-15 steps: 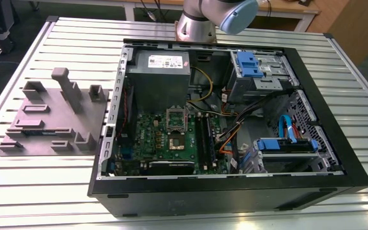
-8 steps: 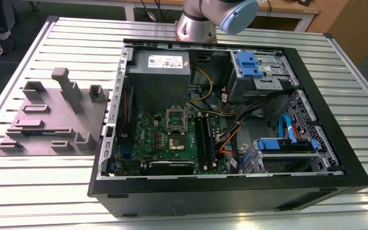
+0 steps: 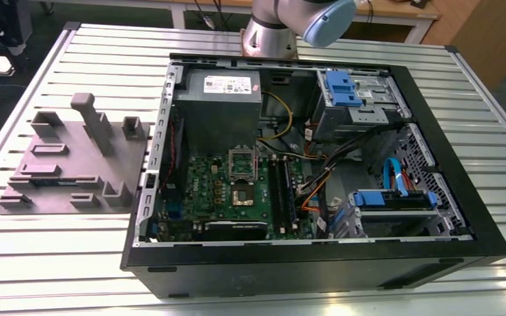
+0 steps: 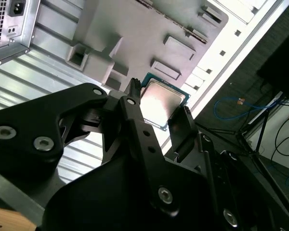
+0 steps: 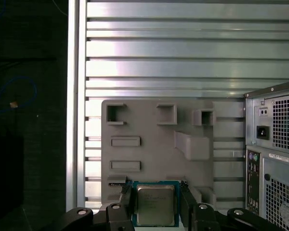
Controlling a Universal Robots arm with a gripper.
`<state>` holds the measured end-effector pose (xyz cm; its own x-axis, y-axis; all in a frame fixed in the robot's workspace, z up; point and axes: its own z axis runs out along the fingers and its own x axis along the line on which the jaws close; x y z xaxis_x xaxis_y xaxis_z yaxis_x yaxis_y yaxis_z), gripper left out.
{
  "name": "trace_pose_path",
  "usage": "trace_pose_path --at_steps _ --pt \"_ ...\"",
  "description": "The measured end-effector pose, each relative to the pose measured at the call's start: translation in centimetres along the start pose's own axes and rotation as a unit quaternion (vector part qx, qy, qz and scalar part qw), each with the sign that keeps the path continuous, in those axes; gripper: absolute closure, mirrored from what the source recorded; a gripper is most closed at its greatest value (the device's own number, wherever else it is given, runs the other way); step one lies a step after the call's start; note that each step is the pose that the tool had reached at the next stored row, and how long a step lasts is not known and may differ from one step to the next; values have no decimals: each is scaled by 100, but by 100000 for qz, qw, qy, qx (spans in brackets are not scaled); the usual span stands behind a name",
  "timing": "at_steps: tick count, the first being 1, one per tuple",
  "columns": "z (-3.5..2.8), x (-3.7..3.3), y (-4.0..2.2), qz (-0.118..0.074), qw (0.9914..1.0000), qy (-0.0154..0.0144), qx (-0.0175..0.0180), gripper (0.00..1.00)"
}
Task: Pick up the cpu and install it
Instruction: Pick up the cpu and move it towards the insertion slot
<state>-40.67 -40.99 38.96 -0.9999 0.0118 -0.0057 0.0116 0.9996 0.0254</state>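
Note:
In both wrist views my gripper is shut on the cpu, a small square chip with a shiny metal top and a green edge. One black finger presses each side of it. The held chip hangs well above the grey fixture plate, beside the back of the computer case. In the exterior view the open case lies on the slatted table, with the green motherboard and its bare square socket inside.
The grey fixture plate with raised blocks sits at the exterior view's left of the case. Inside the case are a grey power supply, blue drive bays and loose cables. The arm's base stands behind the case.

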Motion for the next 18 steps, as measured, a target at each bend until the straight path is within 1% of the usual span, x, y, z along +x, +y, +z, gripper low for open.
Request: trace_pose_path --at_steps 3,8,14,15,18 --pt "0 -63 1 2 100000 1 2 52" --pt "1 -121 1 -2 100000 -3 0 52" --pt "-1 -127 1 115 100000 -1 22 52" --pt "-8 -127 1 324 99999 3 37 52" --pt "-46 -127 4 720 99997 -23 240 52"
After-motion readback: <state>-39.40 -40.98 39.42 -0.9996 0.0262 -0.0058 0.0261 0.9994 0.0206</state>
